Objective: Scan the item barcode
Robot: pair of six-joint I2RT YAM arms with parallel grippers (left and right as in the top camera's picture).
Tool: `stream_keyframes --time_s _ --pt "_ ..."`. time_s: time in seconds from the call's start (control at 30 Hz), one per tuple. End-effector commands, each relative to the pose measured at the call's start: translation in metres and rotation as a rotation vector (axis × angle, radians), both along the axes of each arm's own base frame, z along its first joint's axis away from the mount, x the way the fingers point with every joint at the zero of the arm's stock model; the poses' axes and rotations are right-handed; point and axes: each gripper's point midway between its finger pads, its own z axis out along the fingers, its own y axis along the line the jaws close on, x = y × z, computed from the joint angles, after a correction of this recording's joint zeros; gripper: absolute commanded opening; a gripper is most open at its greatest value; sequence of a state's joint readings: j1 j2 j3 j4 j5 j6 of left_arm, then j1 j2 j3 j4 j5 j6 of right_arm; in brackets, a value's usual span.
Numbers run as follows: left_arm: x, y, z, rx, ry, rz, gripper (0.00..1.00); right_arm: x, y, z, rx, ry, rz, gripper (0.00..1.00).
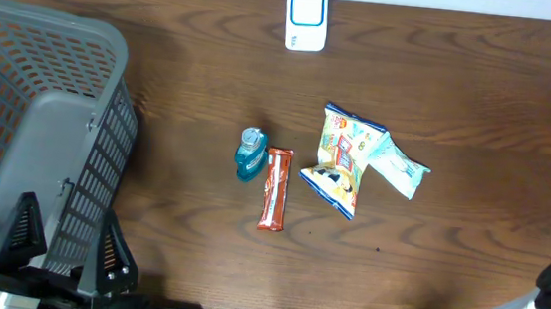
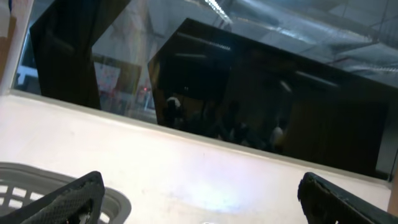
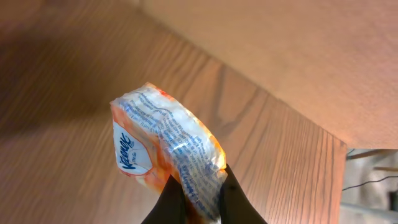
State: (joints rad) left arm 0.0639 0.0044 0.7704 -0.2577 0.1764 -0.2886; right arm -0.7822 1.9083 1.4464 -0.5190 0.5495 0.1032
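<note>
Aloft, the right gripper (image 3: 199,188) is clenched on an orange tissue packet (image 3: 161,137) over the counter (image 3: 68,143); the left gripper (image 2: 199,182), tilted upward, gapes wide above the basket (image 2: 37,172).

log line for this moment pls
right tool: shut on orange packet | left tool: open, empty | scanner: nothing at it

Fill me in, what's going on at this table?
The right gripper is shut on an orange packet, seemingly lifted off the wooden table. The left gripper is open and empty, near the grey basket. The white scanner sits at the far edge; a blue bottle, brown snack bar, snack bag and pale green packet lie mid-table.
</note>
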Motion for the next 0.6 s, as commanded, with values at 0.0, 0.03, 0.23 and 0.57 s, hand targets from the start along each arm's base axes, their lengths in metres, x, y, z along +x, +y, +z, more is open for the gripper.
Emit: stream_keyframes --time_s 0.0,0.03,0.23,0.57 --pt "0.003 0.002 -0.004 -0.008 0.016 0.008 0.99 -0.01 -0.012 0.001 0.004 -0.065 -0.045 0.06" --pt "0.005 0.002 -0.009 -0.009 0.034 0.007 0.99 -0.014 -0.017 0.002 -0.001 -0.085 -0.07 0.1" --pt "0.022 0.0 -0.04 -0.011 0.143 -0.008 0.99 -0.011 -0.023 -0.002 0.048 -0.183 -0.048 0.3" --pt "0.055 -0.026 -0.093 0.04 0.253 -0.169 0.99 0.032 0.009 0.003 0.184 -0.331 0.12 0.99"
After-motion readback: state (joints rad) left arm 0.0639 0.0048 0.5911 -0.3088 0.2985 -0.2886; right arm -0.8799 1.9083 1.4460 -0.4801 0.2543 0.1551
